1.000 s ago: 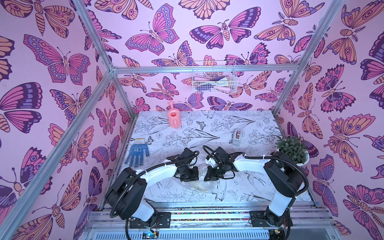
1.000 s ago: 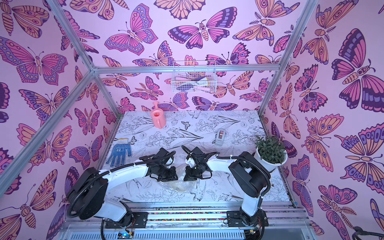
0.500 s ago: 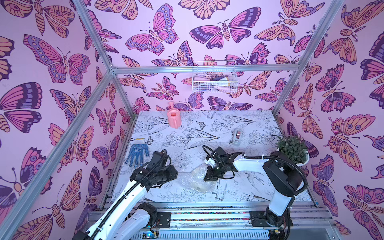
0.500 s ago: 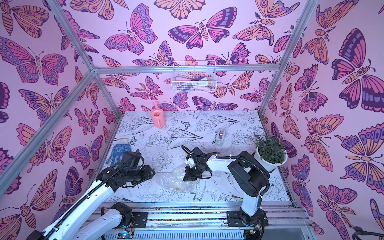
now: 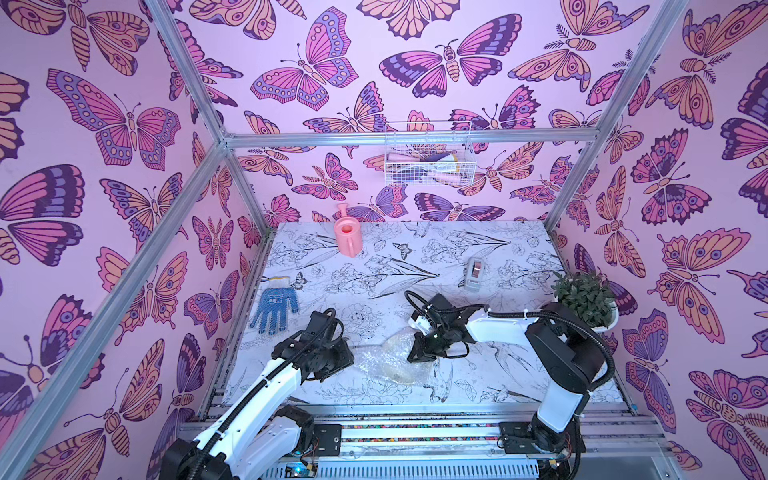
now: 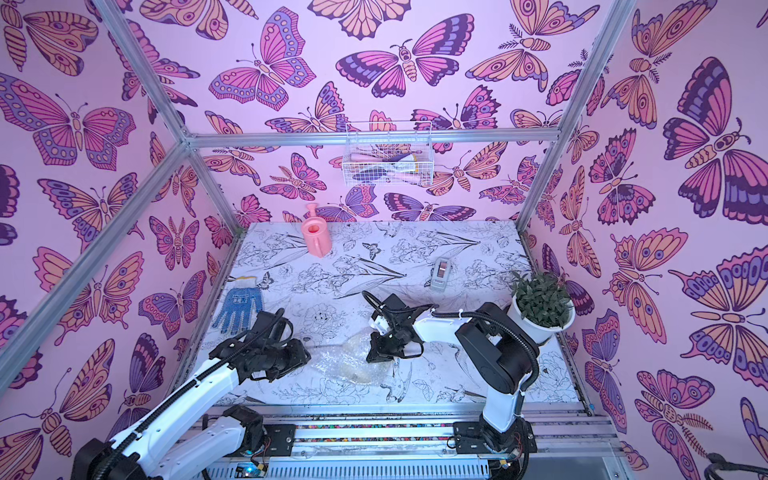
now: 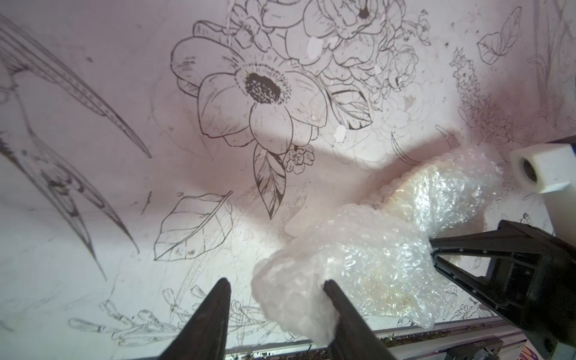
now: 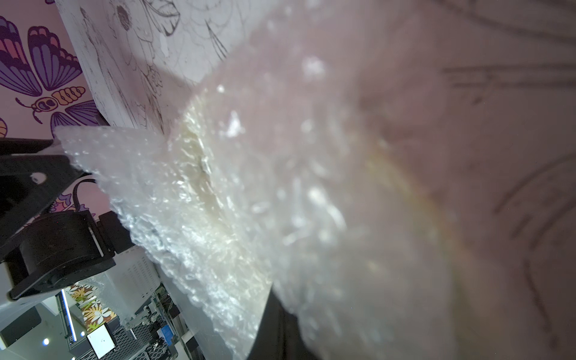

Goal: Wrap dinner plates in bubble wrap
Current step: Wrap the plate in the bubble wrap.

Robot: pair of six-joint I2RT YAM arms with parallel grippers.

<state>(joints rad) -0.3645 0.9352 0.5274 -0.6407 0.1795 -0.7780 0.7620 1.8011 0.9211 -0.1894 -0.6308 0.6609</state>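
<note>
A crumpled bundle of bubble wrap (image 5: 388,359) lies on the flower-printed surface (image 5: 415,266), well in front of the grey tape dispenser (image 5: 475,272) and towards the arms' bases, in both top views. The dinner plate (image 7: 386,280) sits inside the bundle and shows only as a cream tint through the clear plastic. Its rim motifs cannot be made out.

The right tool (image 5: 413,357) reaches in from the dispenser's side of the bundle. Its jaws are closed on the edge of the wrap, and in the right wrist view the plastic fills most of the frame. The left tool (image 7: 276,281) is at the end of the bundle farthest from the dispenser. Its jaws stand apart at a middling width and clamp nothing. In the left wrist view one finger (image 7: 335,299) touches a loose lobe of wrap, while the other has only bare surface around it.

A blue work glove (image 5: 274,305) lies flat, well apart from the dispenser and beyond the left arm. A potted plant (image 5: 584,297) stands near the dispenser at the surface's edge, just behind the right arm's elbow.
</note>
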